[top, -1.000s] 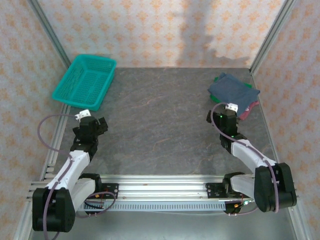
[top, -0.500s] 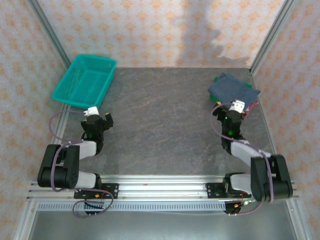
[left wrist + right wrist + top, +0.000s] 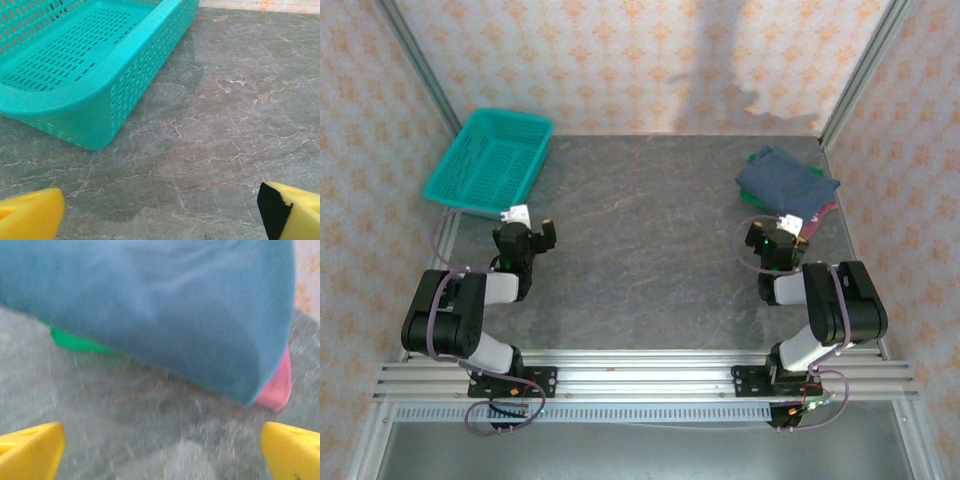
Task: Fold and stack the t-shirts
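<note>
The t-shirts lie in one folded stack at the back right of the table. A slate-blue shirt is on top, a green one peeks out beneath its left edge, and a dark red or pink one shows at its right corner. My right gripper sits low just in front of the stack, open, with bare table between its yellow fingertips. My left gripper is open on the left side, over bare table, with nothing between its fingertips.
A teal plastic mesh basket stands at the back left, and its near corner lies just ahead of my left gripper. Grey marbled tabletop stretches between the two arms. Patterned walls and metal posts close in the sides.
Both arms have come lower, elbows swung forward. The left gripper drifted right and toward the basket; the right one stayed in front of the stack. Both stay open.
</note>
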